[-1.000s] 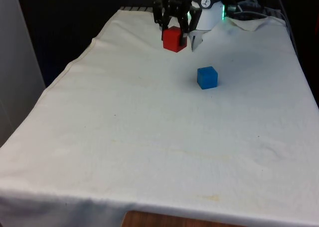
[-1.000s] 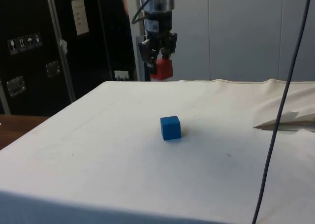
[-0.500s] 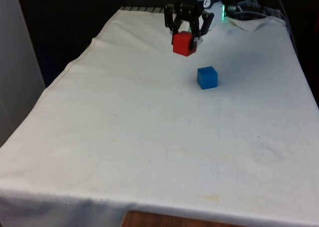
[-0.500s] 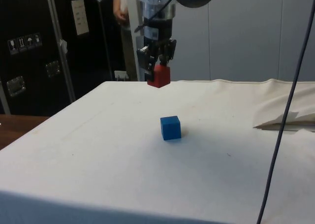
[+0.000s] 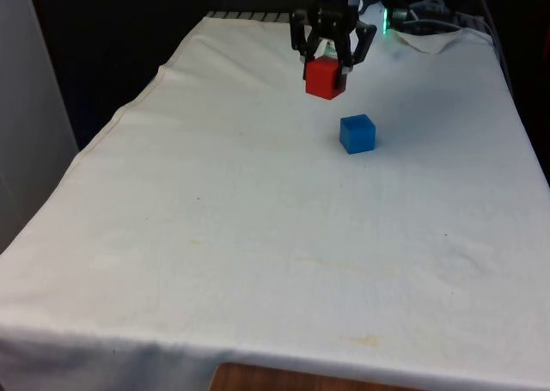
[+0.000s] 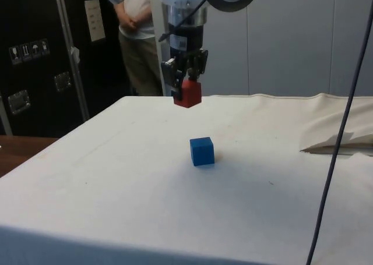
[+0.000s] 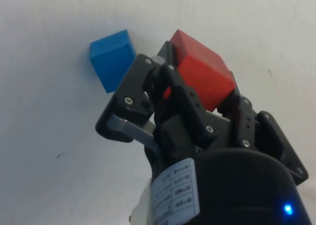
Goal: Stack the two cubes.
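My black gripper is shut on a red cube and holds it in the air above the white cloth. In the side view the red cube hangs tilted under the gripper, higher than the blue cube and behind it. The blue cube rests alone on the cloth, nearer the camera and slightly toward the front view's right of the red cube. In the wrist view the red cube sits between the fingers, with the blue cube on the cloth beside them.
A person stands behind the table's far end in the side view. Crumpled cloth and a hanging dark cable lie toward that view's right. The white cloth spreads wide in front of the cubes.
The gripper has carried the red cube toward the front view's right and nearer the blue cube, lowering a little. A person has come into the side view behind the arm.
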Controlling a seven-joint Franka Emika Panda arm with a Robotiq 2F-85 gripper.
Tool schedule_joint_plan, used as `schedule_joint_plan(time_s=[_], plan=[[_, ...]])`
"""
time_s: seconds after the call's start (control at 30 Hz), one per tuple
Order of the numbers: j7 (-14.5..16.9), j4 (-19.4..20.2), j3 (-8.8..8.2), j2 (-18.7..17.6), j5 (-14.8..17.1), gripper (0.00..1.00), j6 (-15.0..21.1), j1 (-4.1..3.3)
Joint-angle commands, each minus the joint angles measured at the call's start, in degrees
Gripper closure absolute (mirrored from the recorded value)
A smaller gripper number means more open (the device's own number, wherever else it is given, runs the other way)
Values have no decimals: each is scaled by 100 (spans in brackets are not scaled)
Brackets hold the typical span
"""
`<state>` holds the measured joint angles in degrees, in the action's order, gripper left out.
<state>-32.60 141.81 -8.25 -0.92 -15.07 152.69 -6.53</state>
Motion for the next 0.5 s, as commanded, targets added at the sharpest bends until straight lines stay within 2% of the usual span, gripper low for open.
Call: schedule_joint_plan(time_s=[0.0,0.13,0.3,0.37,0.47], plan=[[-74,29,23,0,-11,96,52,-17],[-92,34,97,0,0,96,0,0],[-264,138,229,29,-29,96,57,-17],[-206,109,235,6,0,96,11,0],[-332,229,321,40,-17,96,86,-11]])
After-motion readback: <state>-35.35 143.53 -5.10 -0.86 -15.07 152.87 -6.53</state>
